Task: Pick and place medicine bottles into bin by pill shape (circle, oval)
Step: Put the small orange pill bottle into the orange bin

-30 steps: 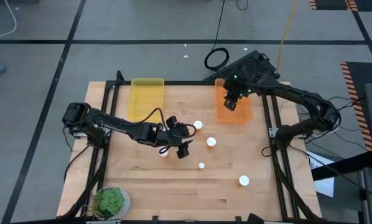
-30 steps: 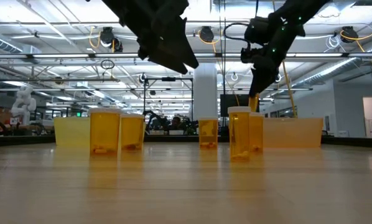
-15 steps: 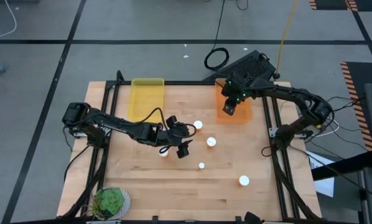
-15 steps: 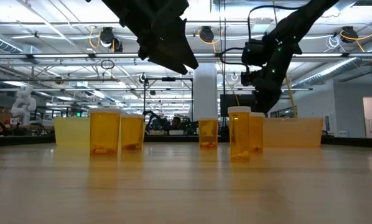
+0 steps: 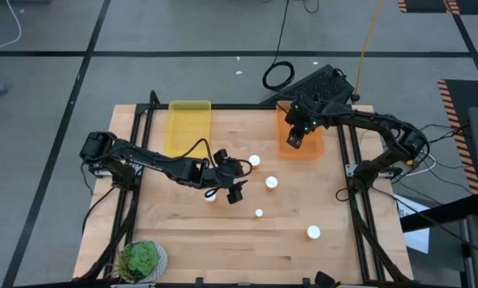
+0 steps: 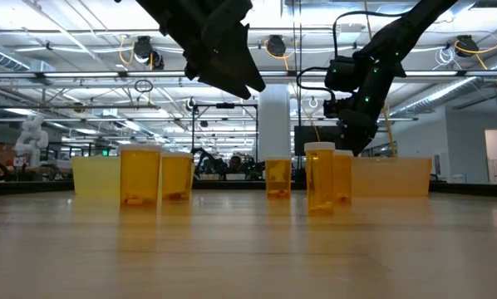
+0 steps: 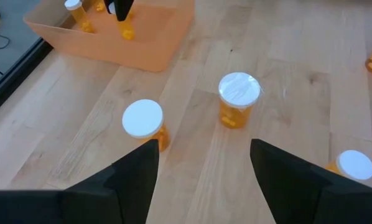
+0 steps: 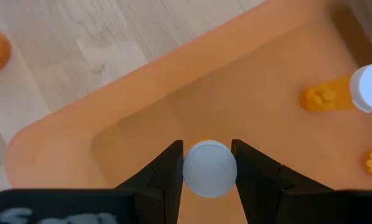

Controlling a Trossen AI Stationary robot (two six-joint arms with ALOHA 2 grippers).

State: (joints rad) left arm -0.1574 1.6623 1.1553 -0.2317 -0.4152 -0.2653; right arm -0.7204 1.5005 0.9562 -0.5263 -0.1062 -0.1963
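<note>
Right gripper (image 8: 209,163) over orange bin (image 8: 260,118), pinching a white-capped bottle (image 8: 209,169).

Translucent orange medicine bottles (image 5: 270,182) with round white caps: five upright on the wooden table (image 5: 183,232), others lying inside the bin. Left gripper (image 7: 201,158) spread, above the table's middle, just beside two upright bottles. Yellow bin (image 5: 189,120) at the far edge.

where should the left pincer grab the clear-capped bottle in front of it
Grip the orange body just under the cap of the upright bottle, coming down from above with the open left pincer. It stands alone, clear of the white-capped bottle, so both fingers fit around it.
</note>
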